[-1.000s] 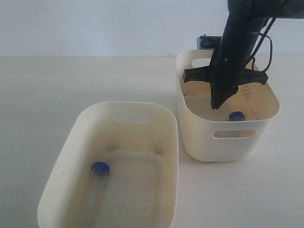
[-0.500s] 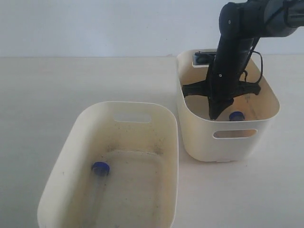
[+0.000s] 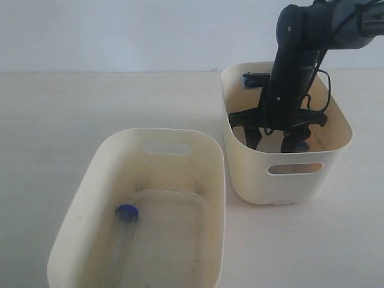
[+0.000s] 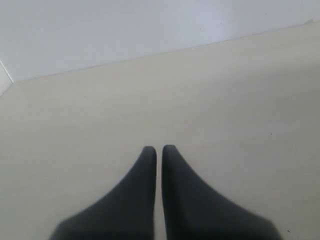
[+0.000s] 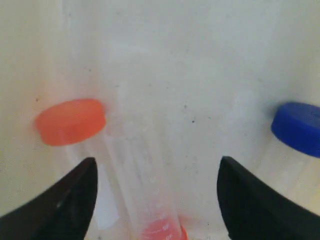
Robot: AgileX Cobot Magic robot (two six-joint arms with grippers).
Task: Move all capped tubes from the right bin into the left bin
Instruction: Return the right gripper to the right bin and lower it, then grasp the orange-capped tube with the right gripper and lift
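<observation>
The likeliest slip is a double or glancing pinch: an orange-capped tube (image 5: 71, 121) lies just beside the clear tube (image 5: 142, 175) that the right gripper (image 5: 157, 165) straddles, and round tubes may roll off the pads. A blue-capped tube (image 5: 297, 127) lies near the other finger. The right arm stands steeply down inside the right bin (image 3: 252, 180), fingers spread wide, gripping nothing. The left gripper (image 4: 159, 150) hangs pinched together, empty, over the table (image 4: 225, 100). One tube (image 3: 126, 211) lies in the left bin (image 3: 211, 174).

1 tube (image 3: 123, 227) in left bin (image 3: 99, 171) (front-left).
</observation>
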